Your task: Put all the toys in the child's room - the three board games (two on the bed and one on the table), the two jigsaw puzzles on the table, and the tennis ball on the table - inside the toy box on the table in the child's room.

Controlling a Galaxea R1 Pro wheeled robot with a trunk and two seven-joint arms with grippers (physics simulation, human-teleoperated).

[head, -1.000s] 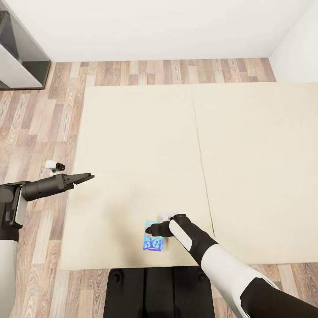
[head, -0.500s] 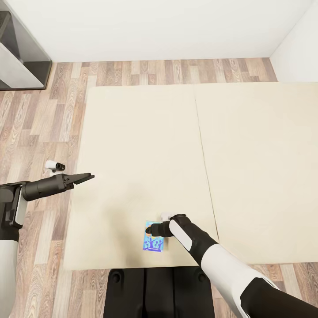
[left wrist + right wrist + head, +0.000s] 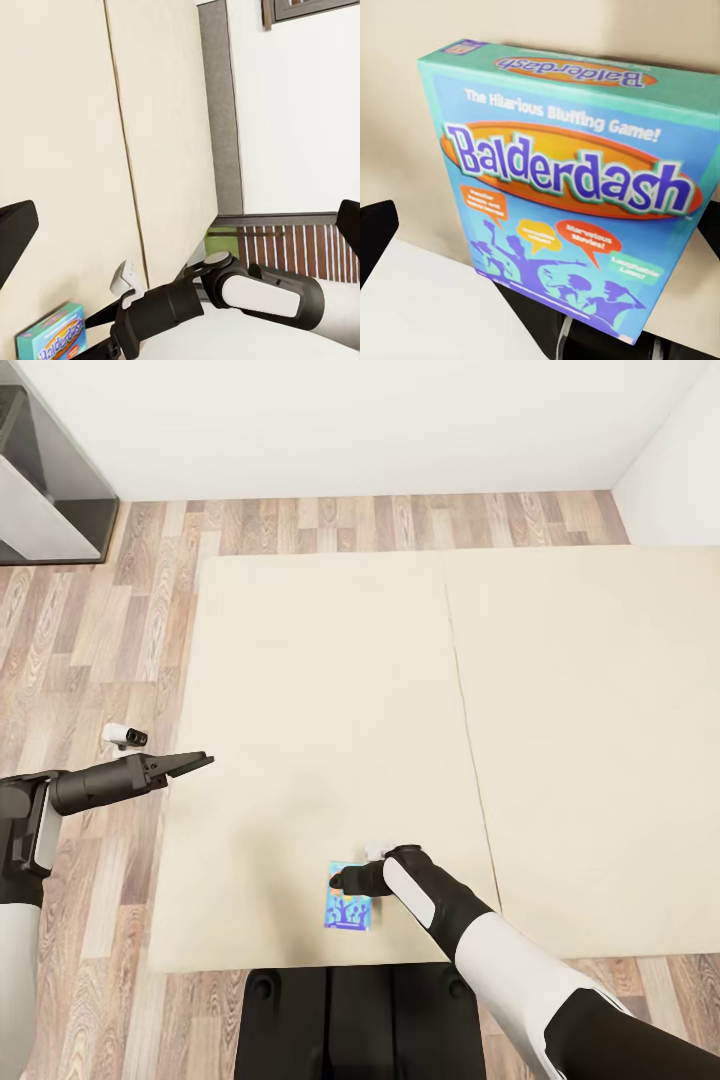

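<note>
**Right arm over the blue board game at the near edge of the bed**

I am looking down from the head camera over the bed (image 3: 330, 690), whose beige mattress is lying in two panels split by a seam running away from me. Wood plank floor (image 3: 90, 650) is showing along its left side and far end, with a dark grey shelf unit (image 3: 45, 480) in the far left corner against the white wall (image 3: 350, 420).

Going left to right: the left gripper (image 3: 200, 762) is hanging just past the mattress's left edge, well apart from the game. Its fingers are appearing wide apart in the left wrist view, so I am logging the jaws as open, holding nothing. A small white and black part (image 3: 124, 736) is showing just beyond that forearm; I cannot tell what it is.

Near the middle of the bed's near edge, the board game (image 3: 348, 909) is showing: bright blue box, orange print, titled "Balderdash" in the right wrist view (image 3: 566, 187).

The right gripper (image 3: 340, 881) is sitting over the far end of the box. Its fingertips are barely showing, and I cannot tell whether the jaws are touching the box. In the left wrist view, the right arm (image 3: 262, 289) is reaching across above the game (image 3: 51, 341).
</note>
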